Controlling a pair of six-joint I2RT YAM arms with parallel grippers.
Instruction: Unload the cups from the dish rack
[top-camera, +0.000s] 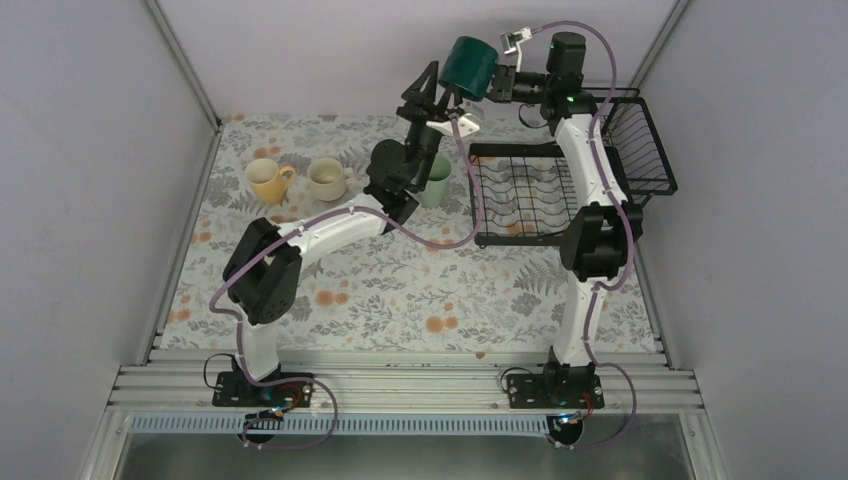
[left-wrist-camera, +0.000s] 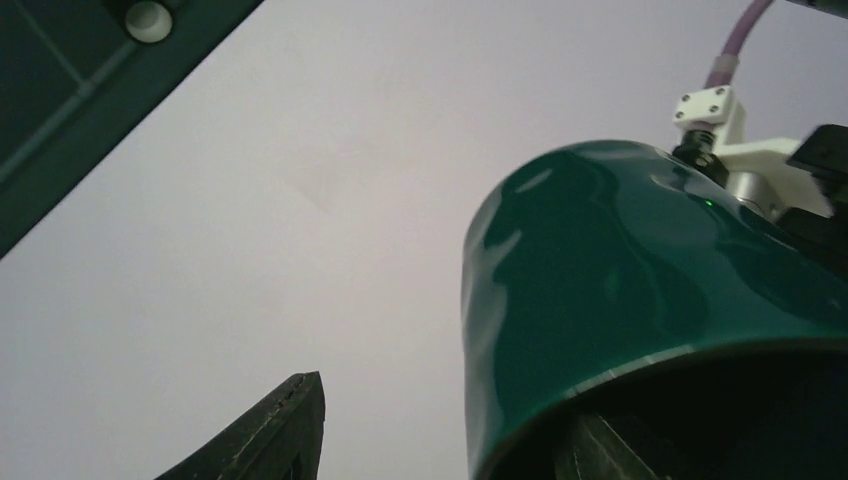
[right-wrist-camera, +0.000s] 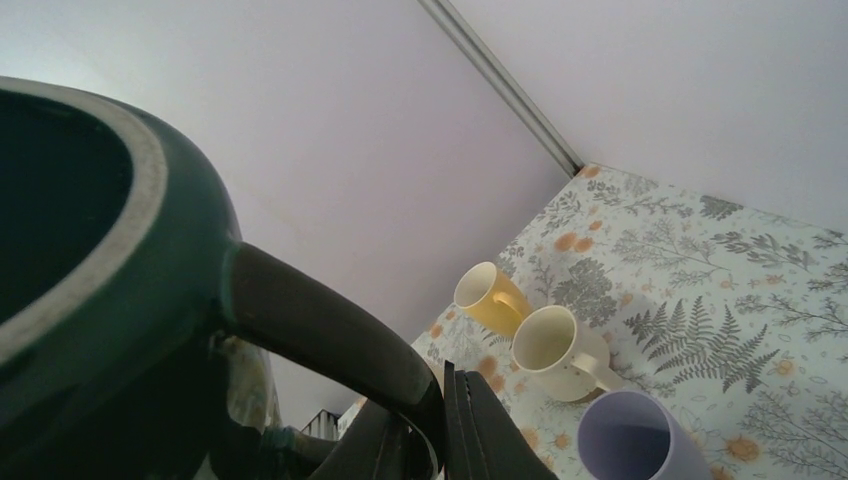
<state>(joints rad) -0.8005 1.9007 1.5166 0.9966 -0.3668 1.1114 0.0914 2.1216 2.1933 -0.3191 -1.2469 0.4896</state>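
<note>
My right gripper is shut on the handle of the dark green mug and holds it high above the table's far side. The mug lies tilted, mouth toward my left gripper. In the left wrist view the left gripper is open: one finger is outside the mug and the other is just inside its mouth. A yellow mug, a cream mug and a mint-green tumbler stand on the table. A lavender tumbler shows in the right wrist view.
The black wire dish rack stands at the right, with its raised basket at the far right; no cups show in it. The left arm's forearm partly hides the mint-green tumbler. Grey walls close the sides and back.
</note>
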